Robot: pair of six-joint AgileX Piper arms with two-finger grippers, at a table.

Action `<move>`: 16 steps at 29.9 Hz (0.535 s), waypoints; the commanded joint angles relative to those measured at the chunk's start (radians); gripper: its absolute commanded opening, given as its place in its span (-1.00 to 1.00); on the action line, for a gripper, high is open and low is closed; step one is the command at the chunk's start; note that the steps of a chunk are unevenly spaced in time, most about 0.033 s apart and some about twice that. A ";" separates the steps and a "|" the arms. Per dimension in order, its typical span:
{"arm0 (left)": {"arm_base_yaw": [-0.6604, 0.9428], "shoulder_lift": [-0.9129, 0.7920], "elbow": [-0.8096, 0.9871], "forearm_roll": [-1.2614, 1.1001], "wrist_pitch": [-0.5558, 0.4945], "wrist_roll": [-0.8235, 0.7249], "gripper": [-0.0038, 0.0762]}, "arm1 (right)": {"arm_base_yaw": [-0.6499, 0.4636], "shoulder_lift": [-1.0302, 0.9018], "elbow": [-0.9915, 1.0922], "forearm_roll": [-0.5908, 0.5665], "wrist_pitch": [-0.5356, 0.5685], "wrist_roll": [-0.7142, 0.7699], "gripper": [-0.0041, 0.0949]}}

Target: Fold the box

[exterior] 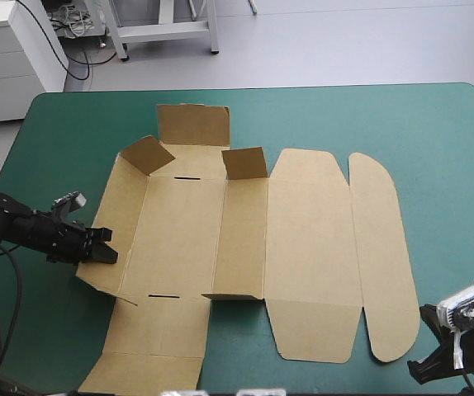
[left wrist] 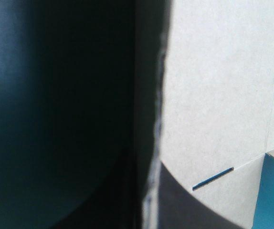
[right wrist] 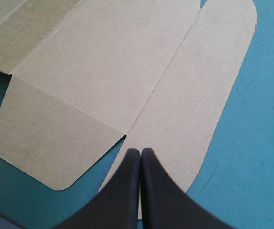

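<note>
Box [exterior: 179,239] left wall sits at left gripper [exterior: 98,246], grip state can't tell; right gripper [right wrist: 140,153] pressed together, pinning nothing, so a push could skid the whole sheet.

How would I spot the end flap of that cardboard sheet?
A brown box lies mostly flat on the teal-green table. Its last panel toward the right gripper is the end flap, a narrow strip. Unlike its neighbours, its outer edge is one long curve.
</note>
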 commanded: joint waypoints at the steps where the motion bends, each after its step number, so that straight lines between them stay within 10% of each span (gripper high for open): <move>1: -0.007 -0.040 -0.022 -0.048 0.086 0.001 -0.92 | -0.002 0.013 -0.024 -0.014 -0.063 -0.006 -0.96; 16: -0.367 -0.038 -0.373 0.455 0.086 -0.166 -0.92 | -0.002 0.013 -0.024 -0.008 -0.059 -0.006 -0.96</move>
